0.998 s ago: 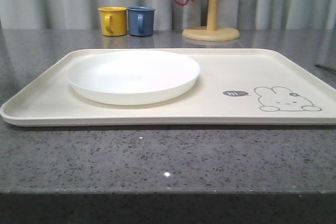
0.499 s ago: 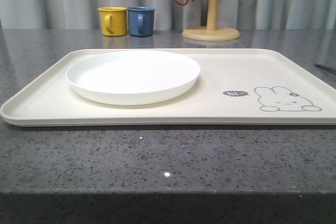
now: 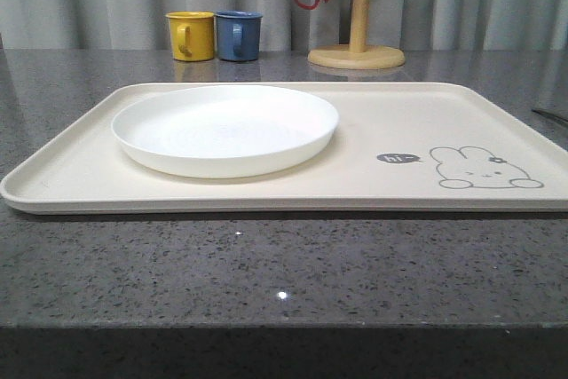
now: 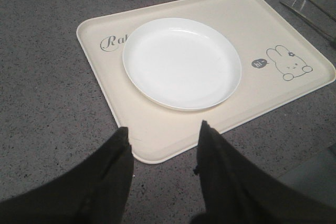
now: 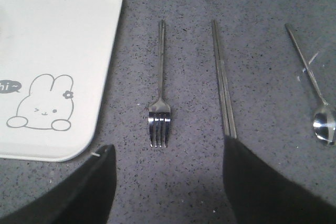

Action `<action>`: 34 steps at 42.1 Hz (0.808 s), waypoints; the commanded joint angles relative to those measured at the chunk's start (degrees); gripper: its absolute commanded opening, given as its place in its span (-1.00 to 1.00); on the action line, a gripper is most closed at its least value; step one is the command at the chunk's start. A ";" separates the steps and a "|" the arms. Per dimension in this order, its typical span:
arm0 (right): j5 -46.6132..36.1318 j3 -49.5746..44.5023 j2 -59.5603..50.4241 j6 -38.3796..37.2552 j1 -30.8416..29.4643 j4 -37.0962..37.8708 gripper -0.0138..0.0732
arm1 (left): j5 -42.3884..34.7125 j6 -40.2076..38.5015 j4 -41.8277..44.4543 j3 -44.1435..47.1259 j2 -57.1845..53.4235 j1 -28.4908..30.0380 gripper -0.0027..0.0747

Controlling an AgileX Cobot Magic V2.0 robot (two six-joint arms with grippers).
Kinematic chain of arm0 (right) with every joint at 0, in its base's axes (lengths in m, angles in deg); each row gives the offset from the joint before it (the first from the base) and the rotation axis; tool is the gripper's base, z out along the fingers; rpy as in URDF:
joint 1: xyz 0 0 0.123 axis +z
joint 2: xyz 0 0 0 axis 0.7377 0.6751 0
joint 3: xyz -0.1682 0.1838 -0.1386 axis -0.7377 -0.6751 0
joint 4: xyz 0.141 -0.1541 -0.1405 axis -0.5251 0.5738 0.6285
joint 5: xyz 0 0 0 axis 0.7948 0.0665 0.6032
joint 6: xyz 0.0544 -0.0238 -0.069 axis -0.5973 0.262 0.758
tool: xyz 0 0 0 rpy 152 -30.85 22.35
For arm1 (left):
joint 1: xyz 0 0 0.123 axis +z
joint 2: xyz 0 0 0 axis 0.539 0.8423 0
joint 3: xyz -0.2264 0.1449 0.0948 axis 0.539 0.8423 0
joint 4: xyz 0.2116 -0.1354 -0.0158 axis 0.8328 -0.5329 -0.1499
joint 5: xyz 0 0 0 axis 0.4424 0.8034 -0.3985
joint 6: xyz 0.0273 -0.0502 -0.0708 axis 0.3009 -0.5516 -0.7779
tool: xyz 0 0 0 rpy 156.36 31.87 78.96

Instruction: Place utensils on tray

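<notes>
plate [image 4: 181,61] hides "Rabbit" script end | chopsticks [image 5: 223,85] tips behind right pincer [image 5: 168,156]

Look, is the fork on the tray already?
No, the fork lies on the grey counter beside the tray, between it and the chopsticks.

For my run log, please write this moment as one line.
plate on tray | fork, chopsticks, spoon off tray | left gripper, right gripper open, empty
</notes>
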 commanded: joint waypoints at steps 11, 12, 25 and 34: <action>-3.37 1.70 0.62 0.08 -0.15 0.13 0.40 | -4.28 -0.01 -1.22 -1.32 0.11 -0.47 -0.17; -3.37 1.70 0.62 0.08 -0.15 0.13 0.40 | -4.28 -0.01 -1.22 -1.32 0.11 -0.47 -0.17; -3.42 1.70 0.62 0.08 -0.15 -0.71 0.40 | -4.28 -0.01 -1.22 -1.32 0.11 -0.47 -0.17; -3.27 1.70 0.62 0.08 -0.15 -0.79 0.40 | -4.28 -0.01 -1.22 -1.32 0.11 -0.47 -0.17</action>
